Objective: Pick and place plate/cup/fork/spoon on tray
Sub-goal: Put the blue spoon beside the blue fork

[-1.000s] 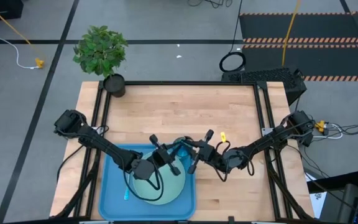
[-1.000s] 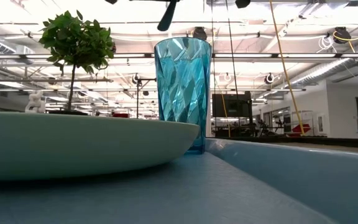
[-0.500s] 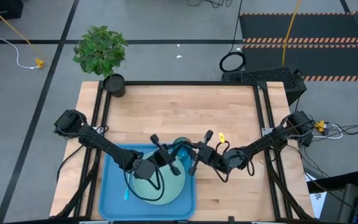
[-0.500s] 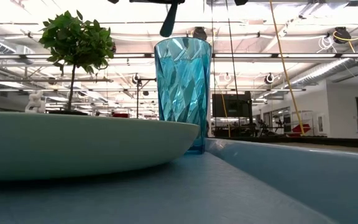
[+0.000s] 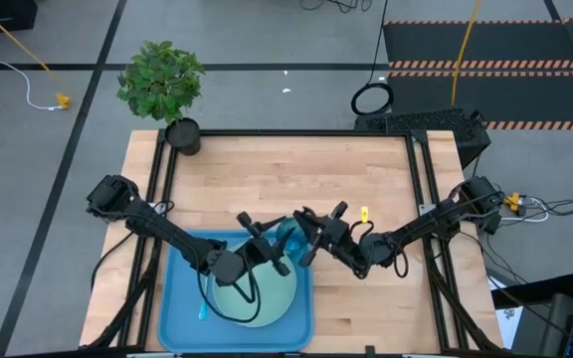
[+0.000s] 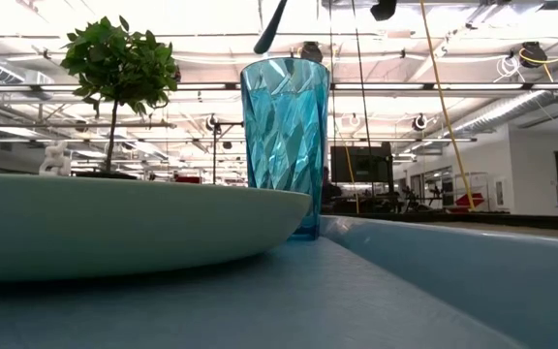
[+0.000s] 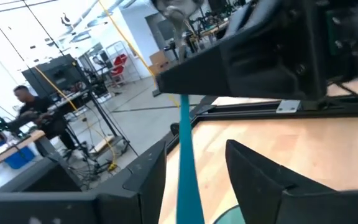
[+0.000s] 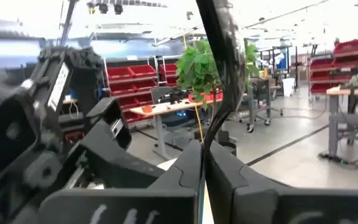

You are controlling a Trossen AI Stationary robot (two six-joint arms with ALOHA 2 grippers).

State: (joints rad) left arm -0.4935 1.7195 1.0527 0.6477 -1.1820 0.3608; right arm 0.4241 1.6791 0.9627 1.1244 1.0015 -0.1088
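Cannot make out the spoon (image 7: 185, 186) from above: buried between both grippers, over the cup (image 5: 288, 237) at the tray (image 5: 172, 298) rim. Only its dark end visible in low view, cut off at the top edge. Held upright, handle down, between the parted fingers of the left gripper (image 7: 194, 146), touching neither. Clamped near the bowl end by the right gripper (image 8: 202, 155), fingers together.

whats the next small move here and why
Probably close the left gripper on the spoon again. Its fingers stand open either side of the blue handle, while the right gripper is shut on it above the cup, so the left gripper can take it again as the right lets go.
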